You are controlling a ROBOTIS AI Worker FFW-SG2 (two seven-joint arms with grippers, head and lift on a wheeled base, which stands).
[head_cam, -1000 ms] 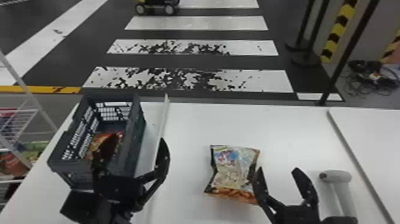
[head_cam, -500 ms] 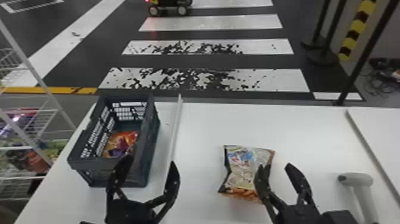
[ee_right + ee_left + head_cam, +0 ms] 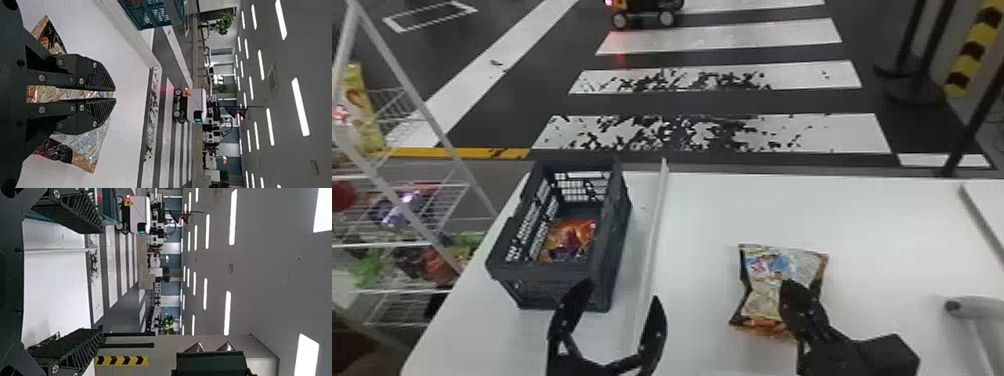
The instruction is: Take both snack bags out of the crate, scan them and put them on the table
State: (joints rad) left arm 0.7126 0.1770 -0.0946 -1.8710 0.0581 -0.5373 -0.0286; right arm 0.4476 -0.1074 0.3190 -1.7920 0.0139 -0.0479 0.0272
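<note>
The left gripper (image 3: 619,295), fingers spread apart with nothing between them, is at the near end of the crate (image 3: 547,282), while well to the crate's right the right gripper (image 3: 797,290) has its fingers almost together over one bag (image 3: 762,292); whether they pinch it I cannot tell. That bag lies on the table (image 3: 712,210), between the crate and the scanner (image 3: 974,306) farther right; the other bag (image 3: 572,239) lies inside the crate.
</note>
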